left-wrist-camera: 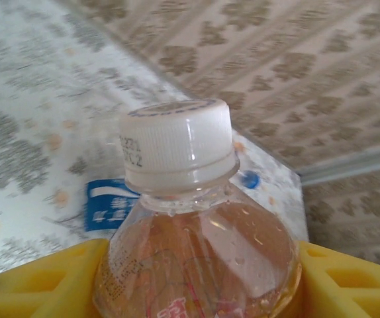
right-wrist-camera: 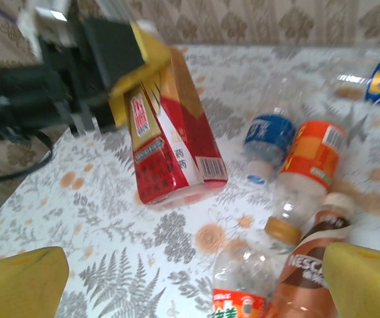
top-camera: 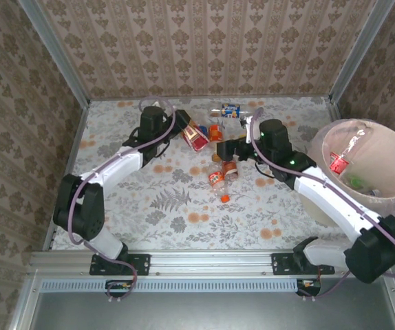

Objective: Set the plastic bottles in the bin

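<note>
1. The left pincer (left-wrist-camera: 196, 275) is clamped on a red-labelled bottle (right-wrist-camera: 173, 146). Its yellow fingers (left-wrist-camera: 44, 281) are pressed against both sides of the clear shoulder, just below the white cap (left-wrist-camera: 177, 149).
2. In the right wrist view this bottle is seen tilted, with its base towards the patterned surface (right-wrist-camera: 97, 218). Whether the base touches the surface cannot be told.
3. The right pincer (right-wrist-camera: 193, 268) is held wide apart, and nothing is gripped between its fingers. It is positioned well above the cluster of bottles near the middle of the surface.
4. Just ahead of the right pincer, a blue-labelled bottle (right-wrist-camera: 269, 139) and an orange-labelled bottle (right-wrist-camera: 316, 159) are laid side by side and touching. A brown bottle (right-wrist-camera: 316, 258) is found nearer the camera, beside the right finger.
5. A further bottle with a blue label (top-camera: 230, 108) is placed by the far wall, apart from the cluster.
6. The bin (top-camera: 390, 199) is set at the right edge, well apart from the clamped bottle. One bottle with a red label (top-camera: 338, 163) is seen lying inside it.
</note>
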